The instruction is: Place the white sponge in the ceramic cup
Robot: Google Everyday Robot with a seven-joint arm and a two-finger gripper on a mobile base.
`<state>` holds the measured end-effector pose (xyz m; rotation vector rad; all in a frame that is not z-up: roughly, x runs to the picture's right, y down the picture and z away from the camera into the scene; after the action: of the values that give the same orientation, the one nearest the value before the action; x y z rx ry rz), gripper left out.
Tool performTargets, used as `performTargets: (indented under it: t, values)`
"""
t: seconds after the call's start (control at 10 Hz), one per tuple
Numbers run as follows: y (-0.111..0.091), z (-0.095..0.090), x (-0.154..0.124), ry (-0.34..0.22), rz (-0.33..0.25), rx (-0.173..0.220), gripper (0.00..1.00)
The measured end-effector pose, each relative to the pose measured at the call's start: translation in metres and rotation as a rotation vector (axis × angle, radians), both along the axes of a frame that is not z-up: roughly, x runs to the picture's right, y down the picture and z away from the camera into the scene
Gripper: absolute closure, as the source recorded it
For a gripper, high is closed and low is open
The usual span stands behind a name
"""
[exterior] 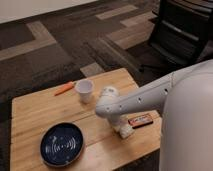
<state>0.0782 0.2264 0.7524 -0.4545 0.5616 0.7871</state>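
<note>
white arm reaches in from the right, elbow bent, gripper (121, 126) pointing down low with its fingers closed

I've a single view, set high on the robot's own side, looking down and forward over its arm (150, 97) at the tabletop (35, 112) from middling range. The gripper (121, 127) sits near frame centre, carpet floor (55, 55) beyond it.

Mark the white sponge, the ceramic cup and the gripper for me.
white sponge (125, 131), camera view, its visible corner below the arm.
ceramic cup (85, 92), camera view, its outer wall.
gripper (119, 125), camera view, shut on the sponge, near the table's front edge.
</note>
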Motion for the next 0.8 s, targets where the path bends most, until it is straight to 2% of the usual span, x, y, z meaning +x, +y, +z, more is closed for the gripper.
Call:
performTargets:
  t: [0.1, 0.2, 0.4, 0.6, 0.7, 0.8]
  values:
    - [0.013, -0.007, -0.020, -0.024, 0.012, -0.019, 1.00]
    - [0.021, -0.010, -0.049, -0.078, 0.020, -0.031, 1.00]
    - [0.021, -0.010, -0.099, -0.189, 0.005, -0.031, 1.00]
    - [-0.005, -0.005, -0.125, -0.269, -0.038, 0.013, 1.00]
    - [-0.027, 0.003, -0.121, -0.274, -0.060, 0.048, 1.00]
    - [-0.039, 0.010, -0.117, -0.273, -0.067, 0.064, 1.00]
